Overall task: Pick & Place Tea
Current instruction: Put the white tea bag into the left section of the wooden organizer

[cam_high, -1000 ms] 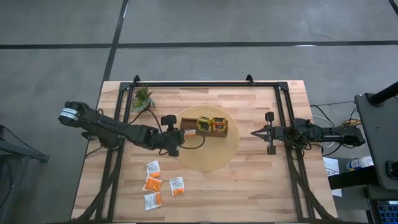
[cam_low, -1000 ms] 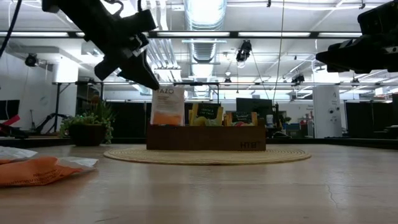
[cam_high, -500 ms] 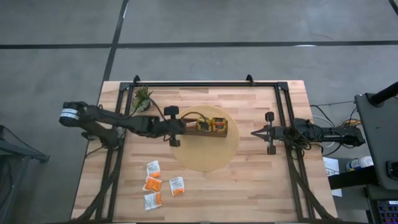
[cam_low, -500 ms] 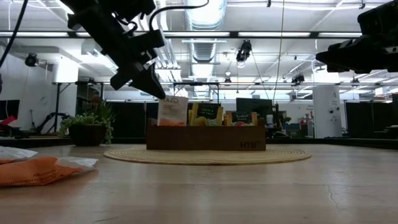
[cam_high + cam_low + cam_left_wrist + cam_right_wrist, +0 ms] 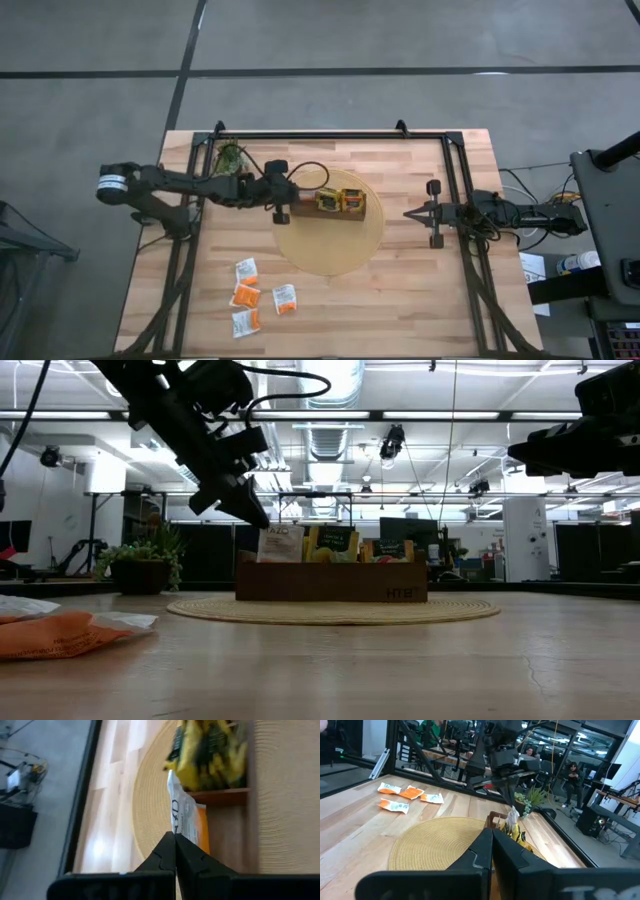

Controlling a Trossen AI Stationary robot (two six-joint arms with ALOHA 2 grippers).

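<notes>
Reaching arm: left arm stretches from the table's left edge toward the brown wooden divided tray (image 5: 330,203), wrist angled down.
Left gripper (image 5: 258,520): fingers pressed together, pinching the top edge of a white-and-orange square tea sachet (image 5: 280,544) standing upright in the tray's end compartment.
Right gripper (image 5: 410,213): fingers pressed together, holding nothing; arm rests level at the table's right side.
Tray position: on a round woven straw mat (image 5: 330,245).
Loose tea: four orange and white sachets (image 5: 246,271) lie on the table near its front left.
Yellow sachets (image 5: 210,755): bunched in the neighbouring compartment, count unclear.
</notes>
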